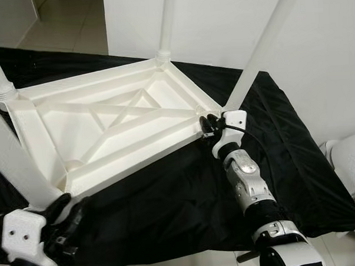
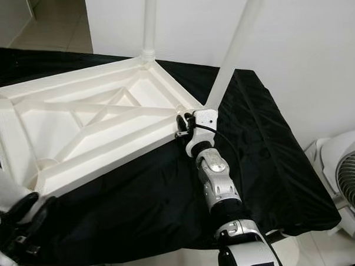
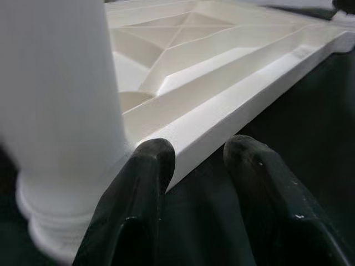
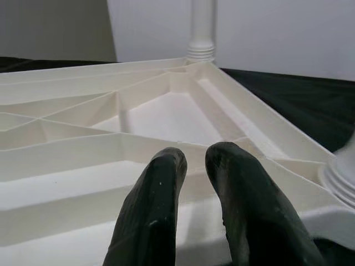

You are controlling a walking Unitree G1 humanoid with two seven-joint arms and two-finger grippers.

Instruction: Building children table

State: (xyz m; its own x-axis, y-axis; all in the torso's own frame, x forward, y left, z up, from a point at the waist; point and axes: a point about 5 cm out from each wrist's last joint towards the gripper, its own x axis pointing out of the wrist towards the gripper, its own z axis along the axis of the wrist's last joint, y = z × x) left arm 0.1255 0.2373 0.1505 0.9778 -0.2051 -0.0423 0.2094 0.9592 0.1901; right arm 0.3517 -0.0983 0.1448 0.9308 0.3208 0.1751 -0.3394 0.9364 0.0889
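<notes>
We're watching the white ribbed plastic tabletop [image 1: 115,133] lying upside down on the black cloth [image 1: 186,197]; our left gripper [image 1: 63,223], jaws spread, is straddling its near-left corner, while our right gripper [image 1: 208,126], fingers nearly together, is hovering at its right corner.

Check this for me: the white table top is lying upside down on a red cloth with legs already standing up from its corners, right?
Not quite: the cloth is black, not red, as the left eye view shows. The rest holds: the white table top lies upside down, ribs showing, with legs standing up from its corners.
</notes>
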